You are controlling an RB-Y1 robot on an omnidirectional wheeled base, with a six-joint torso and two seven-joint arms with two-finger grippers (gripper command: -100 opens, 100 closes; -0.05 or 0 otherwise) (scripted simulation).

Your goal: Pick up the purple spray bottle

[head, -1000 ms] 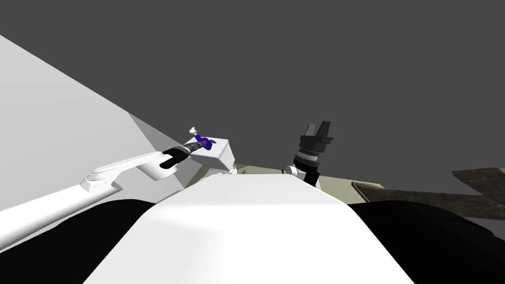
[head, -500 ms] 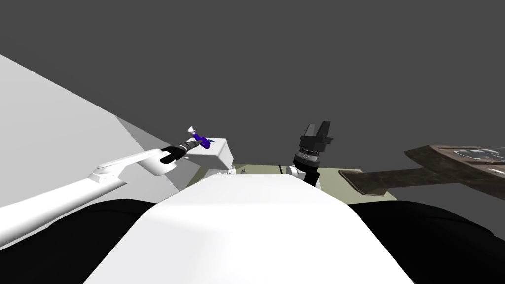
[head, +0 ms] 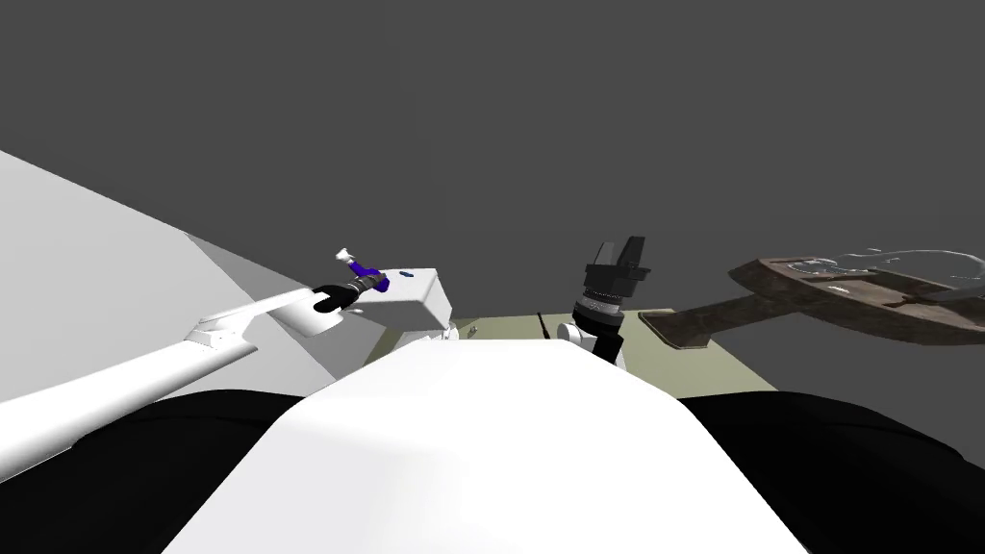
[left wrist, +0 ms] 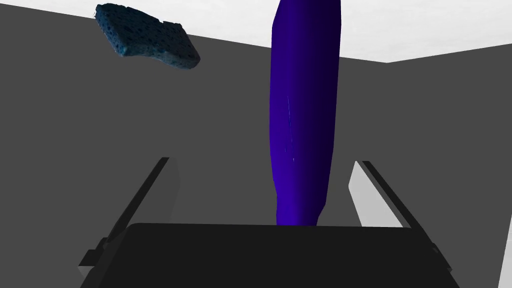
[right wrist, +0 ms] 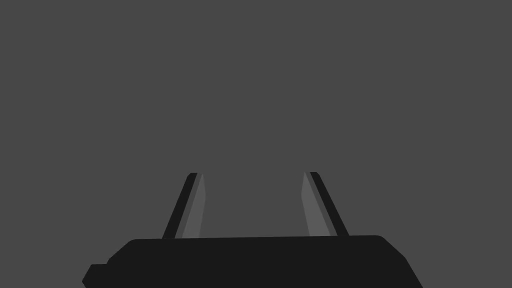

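Observation:
The purple spray bottle (left wrist: 302, 125) runs lengthwise out from my left gripper (left wrist: 262, 162), between its two fingers. The fingers stand wide apart and a gap shows on each side of the bottle, so the gripper is open. In the head view the bottle (head: 362, 271) points its white nozzle up and away, just off the left end of a white box (head: 423, 306), with the left gripper (head: 373, 282) under it. My right gripper (head: 618, 248) is raised in front of my chest, open and holding nothing (right wrist: 252, 174).
A blue sponge (left wrist: 147, 36) lies on the white box's top (head: 405, 274), beside the bottle. A brown table with clear, glass-like things on top reaches in from the right. A light grey wall (head: 96, 250) runs along my left, and a dark grey wall stands ahead.
My view has swung, bringing the brown table further in from the right. My left hand and the bottle have moved together to the left, away from the sponge. The right arm has stayed put.

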